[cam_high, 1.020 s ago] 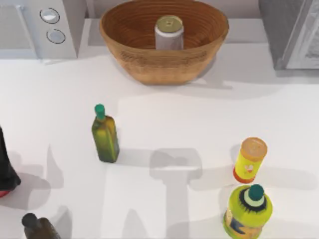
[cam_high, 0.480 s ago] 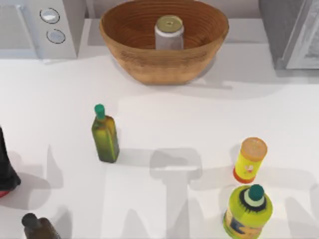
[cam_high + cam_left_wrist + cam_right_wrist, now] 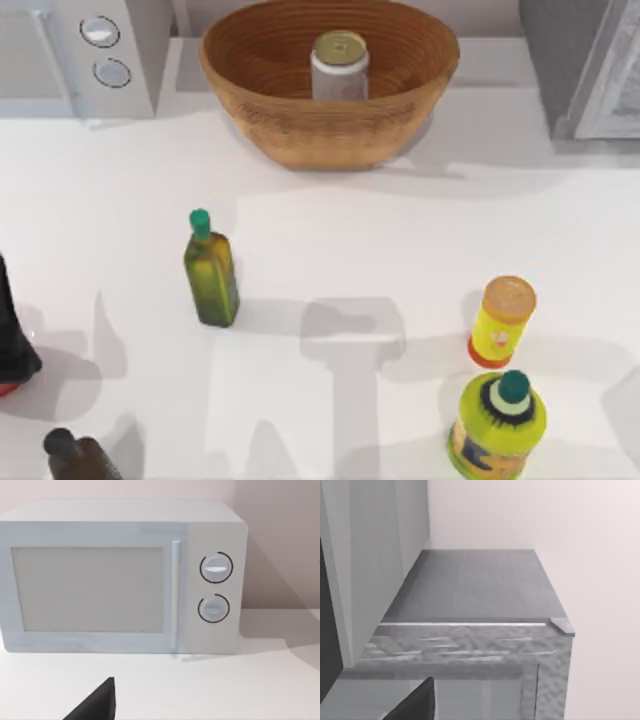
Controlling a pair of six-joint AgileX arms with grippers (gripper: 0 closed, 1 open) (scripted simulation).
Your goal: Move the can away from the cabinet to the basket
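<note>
The silver-grey can [image 3: 339, 65] with its dull gold top stands upright inside the wicker basket [image 3: 300, 130] at the back middle of the table. The dark-grey cabinet [image 3: 585, 65] rises at the back right, well apart from the basket. In the right wrist view the cabinet's flat top [image 3: 470, 590] is seen from close, with a dark part of my right gripper [image 3: 415, 702] at the picture's edge. A dark part of my left gripper [image 3: 95, 702] shows in the left wrist view, facing the white box with two knobs [image 3: 120, 577].
The white box [image 3: 80, 50] stands at the back left. A green bottle [image 3: 210, 275] stands left of centre. A yellow canister [image 3: 503, 322] and a yellow-green bottle [image 3: 498, 420] stand at the front right. A black bottle [image 3: 12, 340] and a brown bottle [image 3: 75, 455] sit at the front left.
The can, basket and bottles have not moved. Only the arm shadows on the front right of the table have shifted.
</note>
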